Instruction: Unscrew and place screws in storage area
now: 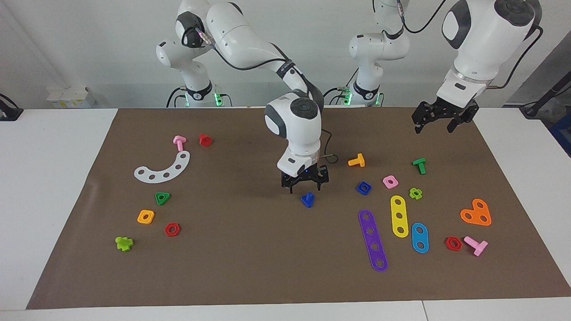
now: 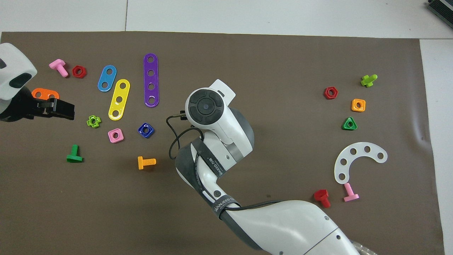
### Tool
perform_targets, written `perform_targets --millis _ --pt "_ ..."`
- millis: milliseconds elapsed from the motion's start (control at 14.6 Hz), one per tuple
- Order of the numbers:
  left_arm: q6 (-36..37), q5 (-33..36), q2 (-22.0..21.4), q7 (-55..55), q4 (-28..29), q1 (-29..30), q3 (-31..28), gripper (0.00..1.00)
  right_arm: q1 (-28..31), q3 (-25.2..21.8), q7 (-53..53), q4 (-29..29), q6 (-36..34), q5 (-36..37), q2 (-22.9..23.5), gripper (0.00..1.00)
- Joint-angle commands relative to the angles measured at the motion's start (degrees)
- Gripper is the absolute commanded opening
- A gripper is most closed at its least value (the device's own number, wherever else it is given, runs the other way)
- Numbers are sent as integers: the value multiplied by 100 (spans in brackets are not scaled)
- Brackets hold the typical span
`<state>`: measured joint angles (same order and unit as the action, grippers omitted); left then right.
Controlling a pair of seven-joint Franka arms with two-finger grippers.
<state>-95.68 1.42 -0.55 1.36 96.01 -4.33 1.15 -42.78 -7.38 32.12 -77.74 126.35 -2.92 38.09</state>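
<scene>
The dark-blue bolt (image 1: 307,199) sits on the brown mat (image 1: 250,258) near its middle, apart from its blue squarish nut (image 1: 363,187). My right gripper (image 1: 304,186) is open and hangs just above the mat, right beside the bolt and not holding it. In the overhead view the right hand hides the bolt, while the blue nut (image 2: 145,130) shows. My left gripper (image 1: 436,127) is open and empty, raised over the mat's edge at the left arm's end, where it waits; it also shows in the overhead view (image 2: 65,109).
Toward the left arm's end lie an orange bolt (image 1: 357,161), a pink nut (image 1: 390,181), purple (image 1: 373,240), yellow (image 1: 399,216) and blue strips, and an orange heart piece (image 1: 476,213). Toward the right arm's end lie a white curved strip (image 1: 164,168), a green triangular nut (image 1: 163,198) and several small nuts.
</scene>
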Motion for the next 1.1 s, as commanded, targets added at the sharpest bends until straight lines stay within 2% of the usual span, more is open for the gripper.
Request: perform_targets --millis 0,69,206,481,618,687,1030 --pt "-276 104 -218 -30 356 20 17 100 7 -1 49 31 153 125 93 69" --pt "-276 17 -226 -30 374 20 17 100 7 -1 -12 -39 196 125 102 65" --pt "-267 -334 -262 -21 418 47 -1 100 -10 -1 -48 -162 223 125 85 65" --pt "-241 -335 -270 -21 436 73 -10 100 -28 8 -162 -513 495 116 32 65" --pt "-171 -335 -279 -4 436 73 -10 100 -28 -1 -171 -532 496 125 32 60" --pt "-188 -335 -279 -4 444 99 -10 100 -28 -1 -171 -523 504 125 32 52" --pt "-197 -335 -253 23 374 372 -10 100 -19 -1 -171 -541 707 116 32 51"
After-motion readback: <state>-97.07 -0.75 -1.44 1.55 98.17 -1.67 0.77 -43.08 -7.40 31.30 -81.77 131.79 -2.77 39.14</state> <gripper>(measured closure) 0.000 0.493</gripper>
